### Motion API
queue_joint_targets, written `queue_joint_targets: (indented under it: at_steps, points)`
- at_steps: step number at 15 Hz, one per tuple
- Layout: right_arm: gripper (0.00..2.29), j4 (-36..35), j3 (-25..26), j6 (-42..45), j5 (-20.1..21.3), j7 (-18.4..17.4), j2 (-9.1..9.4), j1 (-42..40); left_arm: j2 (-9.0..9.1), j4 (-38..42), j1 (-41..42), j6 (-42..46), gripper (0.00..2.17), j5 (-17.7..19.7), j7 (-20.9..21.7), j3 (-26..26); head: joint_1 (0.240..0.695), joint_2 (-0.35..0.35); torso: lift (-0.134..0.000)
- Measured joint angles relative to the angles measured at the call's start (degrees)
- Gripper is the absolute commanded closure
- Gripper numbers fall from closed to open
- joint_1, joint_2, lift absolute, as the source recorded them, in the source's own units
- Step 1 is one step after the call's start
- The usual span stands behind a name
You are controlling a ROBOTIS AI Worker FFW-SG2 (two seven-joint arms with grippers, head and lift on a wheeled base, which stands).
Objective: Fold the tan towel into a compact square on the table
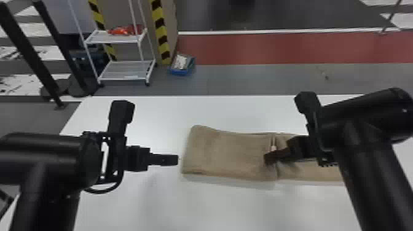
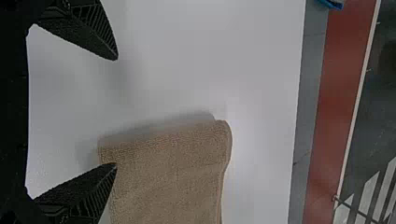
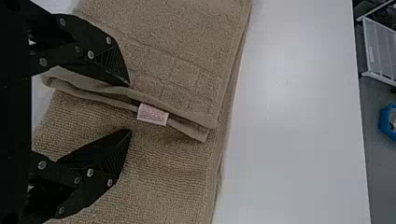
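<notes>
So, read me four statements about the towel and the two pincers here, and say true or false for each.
1. The tan towel lies on a white table. True.
2. The right pincer is shut on the towel. False: its fingers stand apart.
3. A small label pokes out at the towel's folded-over edge. True.
4. The left pincer is at the towel's right end. False: it is near the left end.

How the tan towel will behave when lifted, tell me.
The tan towel is probably floppy, since its edges curl. Its rough, looped weave suggests decent grip. Lifted by the top layer alone, it may unfold, as the layers lie loosely stacked.
</notes>
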State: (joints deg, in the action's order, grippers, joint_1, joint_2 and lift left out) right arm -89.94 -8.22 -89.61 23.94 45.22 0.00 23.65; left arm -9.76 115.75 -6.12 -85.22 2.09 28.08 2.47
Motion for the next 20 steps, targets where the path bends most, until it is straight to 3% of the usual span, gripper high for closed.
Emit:
queue_joint_targets:
  at_steps: [5,14,20]
  points:
    - [0.31,-1.05,1.35,-0.29,-1.33,-1.12,0.0,-1.41,-0.18,-0.16,0.29,0.43,0.08,0.01,0.05,0.32,0.695,0.081,-0.124]
    - [0.31,-5.31,4.08,-0.35,-3.22,-1.55,0.0,-1.95,-0.35,-0.57,0.57,1.31,0.08,0.11,0.22,1.29,0.695,0.082,-0.124]
    - [0.47,-4.99,3.69,-0.35,-4.23,-1.98,0.0,-2.0,-0.35,-0.62,0.61,1.41,0.08,0.14,0.22,1.31,0.695,0.088,-0.124]
